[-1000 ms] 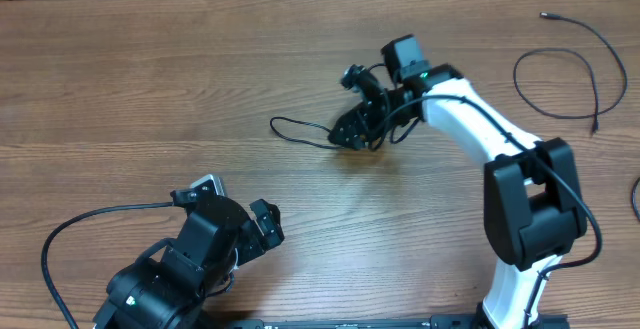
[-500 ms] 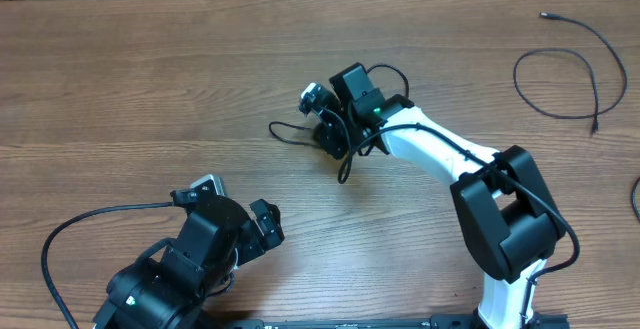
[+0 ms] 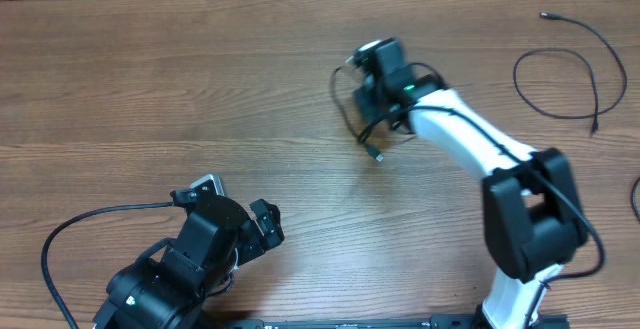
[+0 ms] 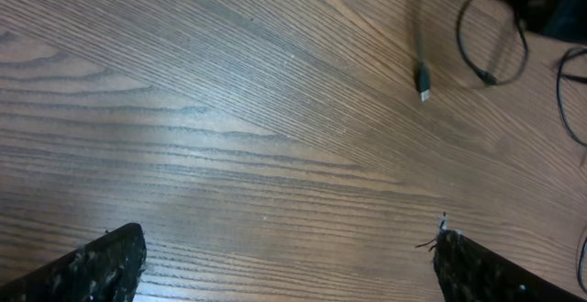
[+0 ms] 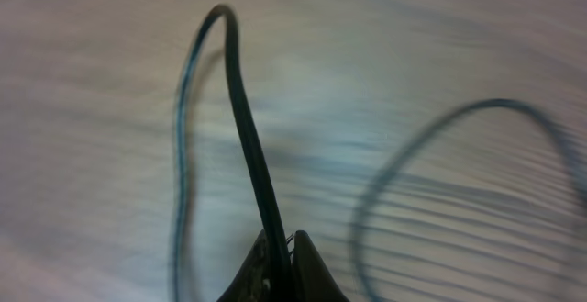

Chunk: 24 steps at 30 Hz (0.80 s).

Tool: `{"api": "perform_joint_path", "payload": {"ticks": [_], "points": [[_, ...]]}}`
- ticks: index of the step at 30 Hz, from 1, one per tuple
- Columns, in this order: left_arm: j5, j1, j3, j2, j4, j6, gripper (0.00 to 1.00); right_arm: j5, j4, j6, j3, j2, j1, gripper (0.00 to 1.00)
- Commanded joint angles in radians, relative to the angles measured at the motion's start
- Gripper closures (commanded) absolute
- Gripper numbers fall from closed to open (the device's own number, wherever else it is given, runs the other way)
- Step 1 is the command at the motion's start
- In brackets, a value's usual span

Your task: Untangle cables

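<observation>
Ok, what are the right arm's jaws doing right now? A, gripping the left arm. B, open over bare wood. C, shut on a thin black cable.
C: the right wrist view shows the right arm's jaws closed on a thin black cable that rises from between them.

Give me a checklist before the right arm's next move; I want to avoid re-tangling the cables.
1. Grip: right gripper shut on held cable, ok.
2. Free end: plug end loose, not caught, ok.
3. Separation: held cable apart from second cable at far right, ok.
4. Other arm: left gripper open, away from both cables, ok.
5. Held cable knot-free near the grip: cannot tell, blurred.
</observation>
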Motion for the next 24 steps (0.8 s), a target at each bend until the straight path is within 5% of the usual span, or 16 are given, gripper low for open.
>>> {"api": "perform_joint_path", "payload": {"ticks": [1, 13, 17, 23, 24], "points": [[-0.016, 0.0, -0.002, 0.002, 0.0, 0.012, 0.0, 0.095, -0.042, 0.104, 0.027, -0.051, -0.104, 0.96], [-0.016, 0.0, -0.002, 0.002, 0.0, 0.012, 0.0, -0.107, -0.185, 0.106, 0.008, -0.044, -0.403, 0.96], [-0.016, 0.0, -0.002, 0.002, 0.0, 0.012, 0.0, -0.279, -0.201, 0.087, 0.008, -0.045, -0.426, 0.85], [-0.016, 0.0, -0.002, 0.002, 0.0, 0.012, 0.0, -0.482, -0.243, 0.043, 0.01, -0.046, -0.381, 0.9], [-0.016, 0.0, -0.002, 0.002, 0.0, 0.012, 0.0, -0.474, -0.258, 0.043, 0.01, -0.046, -0.37, 0.83]]}}
